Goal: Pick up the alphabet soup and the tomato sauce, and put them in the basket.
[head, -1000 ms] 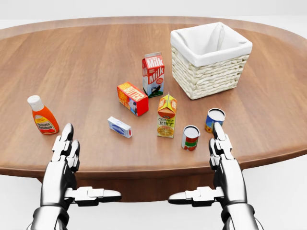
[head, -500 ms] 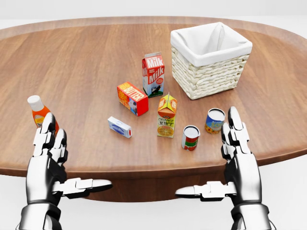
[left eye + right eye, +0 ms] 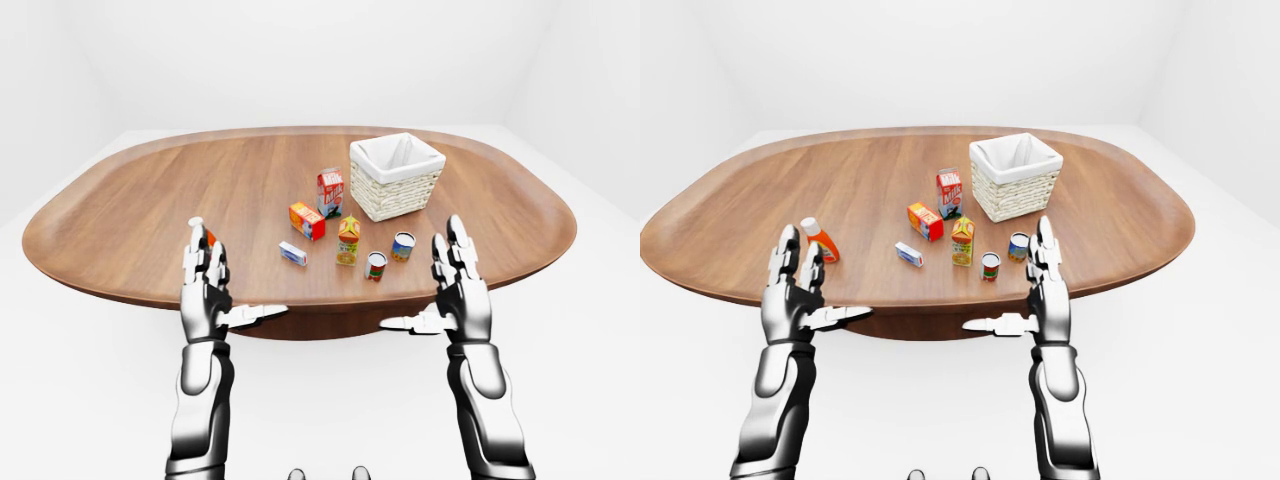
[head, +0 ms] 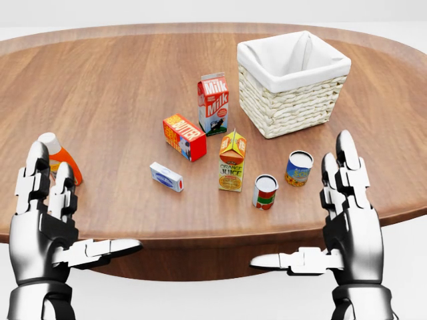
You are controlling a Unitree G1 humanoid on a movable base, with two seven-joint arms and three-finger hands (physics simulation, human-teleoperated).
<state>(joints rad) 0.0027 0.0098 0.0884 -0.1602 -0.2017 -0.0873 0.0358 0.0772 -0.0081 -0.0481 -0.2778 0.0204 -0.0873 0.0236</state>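
Right hand, fingers spread, beside alphabet soup; tomato sauce perhaps nearer centre.

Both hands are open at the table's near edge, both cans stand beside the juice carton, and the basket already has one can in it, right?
Not quite. The basket is empty: the head view shows only its white lining. Both cans stand beside the juice carton, and both hands are open.

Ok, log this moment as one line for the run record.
phase: pre-grasp | left hand: open, empty | right hand: open, empty | alphabet soup, tomato sauce: on table | basket: empty
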